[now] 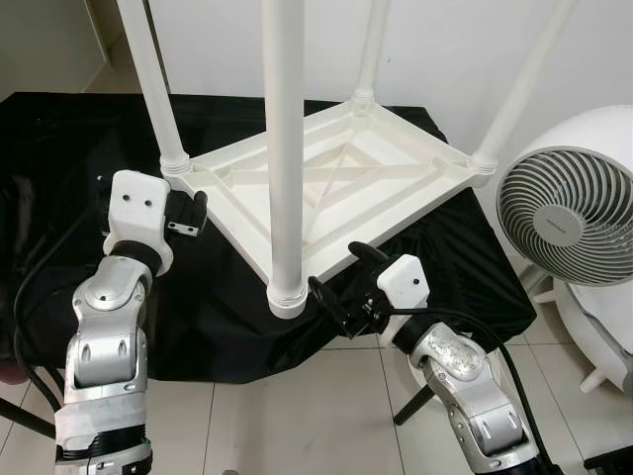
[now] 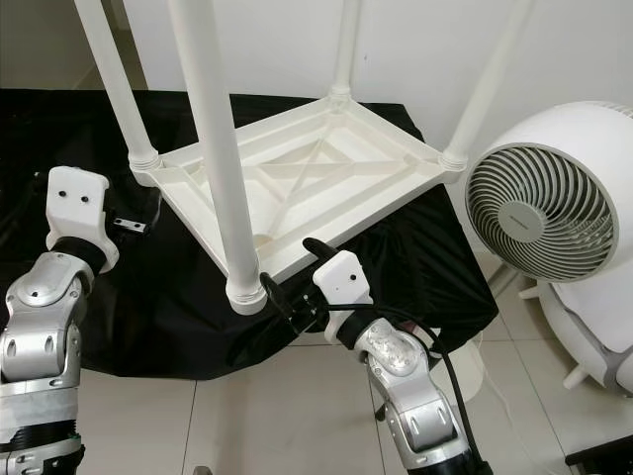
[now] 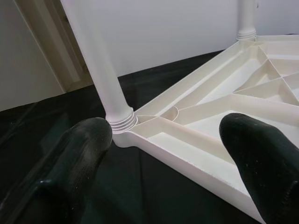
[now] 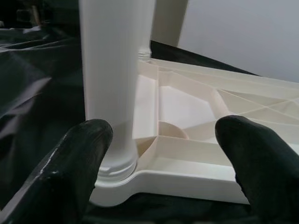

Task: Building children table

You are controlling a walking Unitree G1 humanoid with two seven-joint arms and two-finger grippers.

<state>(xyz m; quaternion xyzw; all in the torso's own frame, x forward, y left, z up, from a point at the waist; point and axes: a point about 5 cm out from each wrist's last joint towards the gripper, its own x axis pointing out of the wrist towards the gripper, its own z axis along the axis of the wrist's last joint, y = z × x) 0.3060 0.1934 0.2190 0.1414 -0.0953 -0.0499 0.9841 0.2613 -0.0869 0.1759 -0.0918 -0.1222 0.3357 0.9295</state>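
Note:
A white plastic children's table (image 1: 336, 178) lies upside down on a black cloth, with its legs pointing up. My left gripper (image 1: 188, 212) is open beside the left corner, just below the screwed-in left leg (image 1: 155, 84). In the left wrist view its fingers (image 3: 86, 142) stand apart before that leg's threaded base (image 3: 120, 119) and the table rim. My right gripper (image 1: 345, 277) is open at the near corner, next to the front leg (image 1: 285, 148). In the right wrist view the leg's base (image 4: 114, 163) sits between the spread fingers (image 4: 247, 144), which hold nothing.
The black cloth (image 1: 227, 317) covers a low support and hangs over its front edge. A white round fan (image 1: 569, 213) stands on the floor to the right, close to the table's right corner. Light floor tiles (image 1: 287, 426) lie in front. A white wall is behind.

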